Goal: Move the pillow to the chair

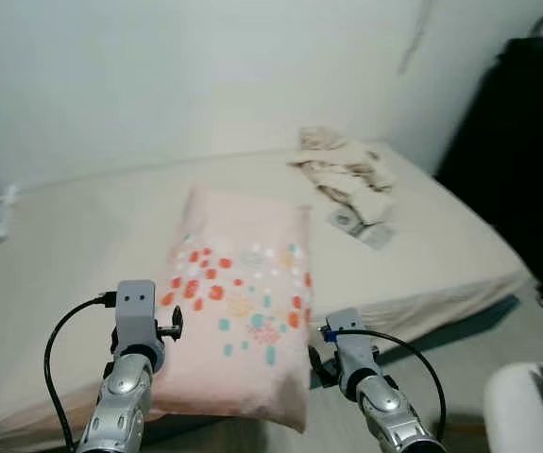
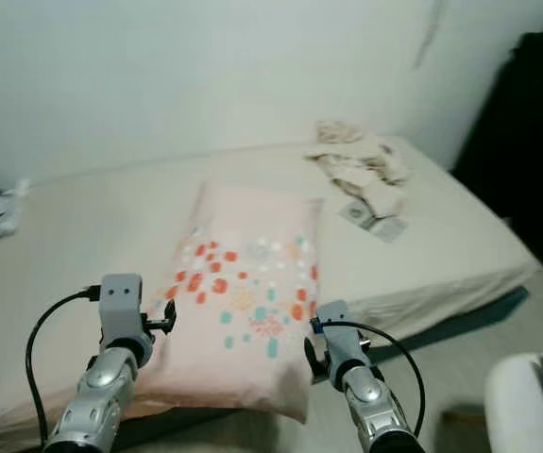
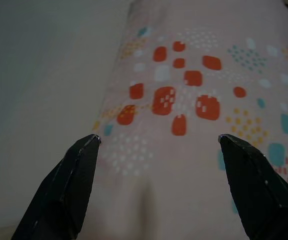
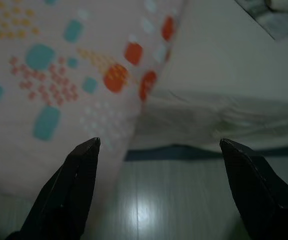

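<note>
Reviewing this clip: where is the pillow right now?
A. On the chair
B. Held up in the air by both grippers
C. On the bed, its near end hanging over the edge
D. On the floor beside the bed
C. The pillow lies on the bed, its near end past the mattress edge; the left gripper and right gripper are both open just short of it.

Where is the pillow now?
The pillow lies on the bed, its near end overhanging the edge, between the open left gripper and right gripper.
</note>
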